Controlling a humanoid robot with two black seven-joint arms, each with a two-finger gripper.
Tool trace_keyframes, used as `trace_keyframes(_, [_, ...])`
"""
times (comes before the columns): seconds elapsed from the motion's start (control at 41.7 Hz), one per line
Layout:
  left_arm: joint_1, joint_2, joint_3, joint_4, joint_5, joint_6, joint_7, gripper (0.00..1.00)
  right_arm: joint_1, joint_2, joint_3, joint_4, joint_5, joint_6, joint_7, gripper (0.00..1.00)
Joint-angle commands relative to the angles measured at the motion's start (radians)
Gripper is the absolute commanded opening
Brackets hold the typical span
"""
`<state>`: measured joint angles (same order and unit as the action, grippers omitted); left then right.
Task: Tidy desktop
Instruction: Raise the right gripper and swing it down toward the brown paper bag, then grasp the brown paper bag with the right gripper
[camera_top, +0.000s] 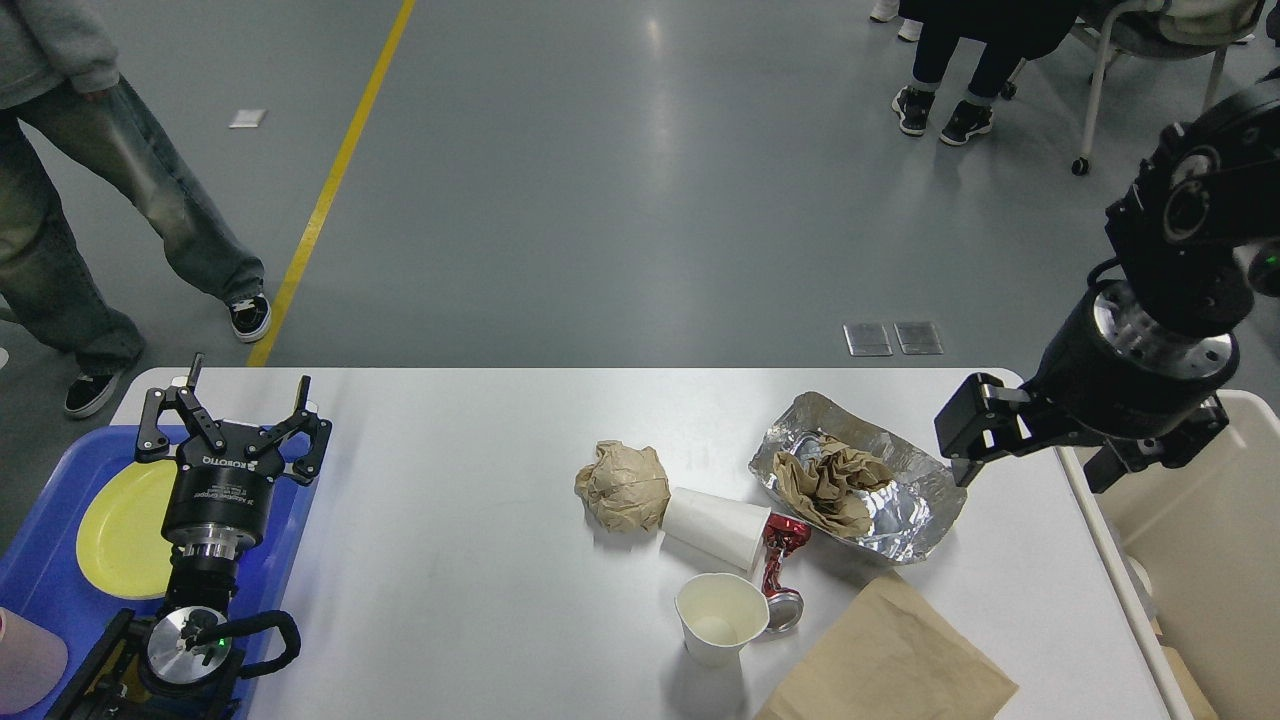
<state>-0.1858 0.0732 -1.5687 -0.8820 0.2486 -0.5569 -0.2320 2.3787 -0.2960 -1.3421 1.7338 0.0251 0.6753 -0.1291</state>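
left gripper (245, 395) at lower left of the frame, fingers spread apart and empty, above the blue tray (50, 590) holding a yellow plate (120, 530). right gripper (965, 425) at right edge, near the foil tray (900, 500) — fingers spread apart and empty. desktop (450, 520) across the lower frame, white, strewn centre-right with a crumpled paper ball (623, 487), a tipped white cup (713, 525), an upright cup (720, 618), a crushed red can (782, 565) and a brown bag (885, 660) — beige bin (1200, 540) at far right.
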Motion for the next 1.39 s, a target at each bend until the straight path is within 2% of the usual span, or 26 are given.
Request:
trace_keyframes(0.0, [0.000,-0.001,-0.001,0.000,0.001,0.000,0.000,0.96,-0.099,-0.031,-0.002,0.003,0.001,-0.035,0.005,0.88])
trace_keyframes(0.312, [0.002,-0.003,0.001,0.000,0.001,0.000,0.000,0.96,-0.331,-0.175,0.009,0.004,0.001,-0.117,0.006,0.92])
trace_keyframes(0.432, [0.000,-0.001,0.001,0.000,0.000,0.000,0.000,0.96,-0.438,-0.181,0.009,0.004,0.001,-0.229,0.014,0.92])
trace_keyframes(0.504, [0.000,0.000,0.001,0.000,0.001,0.000,0.000,0.96,-0.469,-0.172,0.008,0.004,0.001,-0.278,0.045,0.92])
trace_keyframes(0.624, [0.000,-0.001,0.001,0.000,0.000,0.000,0.000,0.96,-0.536,-0.167,0.001,0.003,0.001,-0.341,0.141,0.92])
trace_keyframes(0.672, [0.000,-0.001,-0.001,0.000,0.001,0.000,0.000,0.96,-0.568,-0.167,0.003,0.001,0.002,-0.362,0.149,0.92])
trace_keyframes(0.864, [0.000,-0.001,0.001,0.000,0.000,0.000,0.000,0.96,-0.674,-0.166,0.026,-0.002,0.004,-0.413,0.154,0.92])
trace_keyframes(1.128, [0.000,-0.001,0.001,0.000,0.000,0.000,0.000,0.96,-0.823,-0.172,0.158,-0.046,0.093,-0.473,0.158,0.93])
trace_keyframes(1.368, [0.000,-0.001,0.001,0.000,0.001,0.000,0.000,0.96,-0.967,-0.140,0.224,-0.168,0.137,-0.545,0.158,0.92])
